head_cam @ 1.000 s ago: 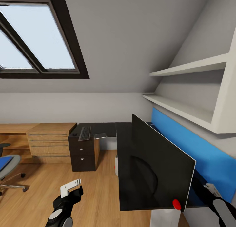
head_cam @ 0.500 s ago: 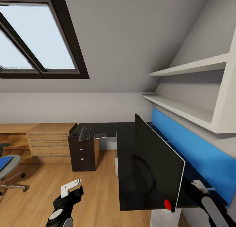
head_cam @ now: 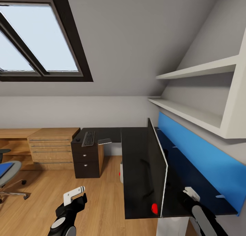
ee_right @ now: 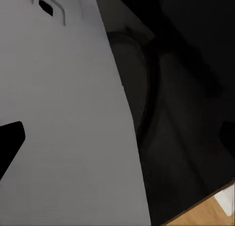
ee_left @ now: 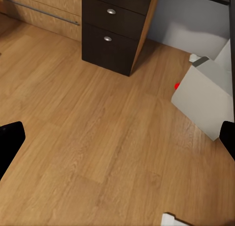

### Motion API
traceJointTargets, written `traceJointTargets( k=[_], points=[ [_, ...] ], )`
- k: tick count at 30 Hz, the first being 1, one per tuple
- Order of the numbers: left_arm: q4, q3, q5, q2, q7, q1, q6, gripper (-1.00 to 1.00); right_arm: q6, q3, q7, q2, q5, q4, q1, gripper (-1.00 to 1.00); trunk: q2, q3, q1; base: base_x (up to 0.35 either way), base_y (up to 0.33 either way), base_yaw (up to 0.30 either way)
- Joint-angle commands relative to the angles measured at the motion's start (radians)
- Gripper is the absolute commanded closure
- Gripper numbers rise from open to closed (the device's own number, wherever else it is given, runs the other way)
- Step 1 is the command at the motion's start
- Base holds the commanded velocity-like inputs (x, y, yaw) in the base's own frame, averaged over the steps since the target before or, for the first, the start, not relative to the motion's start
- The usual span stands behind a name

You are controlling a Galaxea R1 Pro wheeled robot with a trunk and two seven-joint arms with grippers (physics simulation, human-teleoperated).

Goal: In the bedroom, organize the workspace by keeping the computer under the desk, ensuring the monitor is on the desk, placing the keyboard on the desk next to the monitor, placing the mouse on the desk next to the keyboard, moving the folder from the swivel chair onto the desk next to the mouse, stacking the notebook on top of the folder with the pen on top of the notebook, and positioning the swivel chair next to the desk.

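The right pincer (head_cam: 191, 194), lower right, sits at the monitor's (head_cam: 155, 167) edge; whether it grips is unclear. The monitor stands on the bench (head_cam: 133, 140). The left pincer (head_cam: 73, 194), lower left, hangs spread wide over the floor (ee_left: 98, 138), holding nothing. The keyboard (head_cam: 88, 138) lies mid-left on the bench.

A dark-framed skylight window (head_cam: 37, 38) sits in the sloped pale grey ceiling. Two white wall shelves (head_cam: 191, 92) hang above a bright blue wall panel (head_cam: 205, 161). A light wood drawer unit (head_cam: 51, 147) stands on the wood plank floor (head_cam: 99, 195).
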Motion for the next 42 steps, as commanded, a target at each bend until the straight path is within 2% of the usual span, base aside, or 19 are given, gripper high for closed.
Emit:
traceJointTargets(
  k=[1, 6, 12, 21, 25, 42],
  points=[
    [-0.001, -0.001, 0.008, 0.0, 0.007, 0.0, 0.002, -1.0, -0.005, -0.001, -0.003, 0.009, 0.007, -0.001, 0.0, -1.0, -0.001, 0.0, 0.0, 0.0, 0.0, 0.0],
    [0.003, -0.001, 0.008, -0.001, 0.007, 0.0, 0.002, -1.0, -0.02, 0.0, 0.0, 0.035, 0.031, -0.001, 0.0, -1.0, -0.001, 0.0, 0.0, 0.0, 0.0, 0.0],
    [0.005, -0.001, 0.008, -0.001, 0.007, 0.0, 0.002, -1.0, -0.024, -0.001, 0.016, 0.04, 0.033, -0.001, 0.0, -1.0, -0.001, 0.0, 0.0, 0.0, 0.0, 0.0],
    [0.005, -0.001, 0.008, -0.001, 0.007, 0.0, 0.002, -1.0, -0.025, -0.002, 0.081, 0.049, 0.03, -0.001, 0.0, -1.0, -0.001, 0.0, 0.0, 0.0, 0.0, 0.017],
    [0.005, -0.001, 0.008, -0.001, 0.007, 0.0, 0.002, -1.0, -0.026, -0.001, 0.083, 0.074, 0.034, -0.001, 0.0, -1.0, -0.001, 0.0, 0.0, 0.0, 0.0, 0.211],
    [0.005, -0.002, 0.008, -0.001, 0.007, 0.0, 0.002, -1.0, -0.026, -0.001, 0.086, 0.082, 0.033, -0.001, 0.0, -1.0, -0.001, 0.0, 0.0, 0.036, 0.03, 0.271]
  ],
)
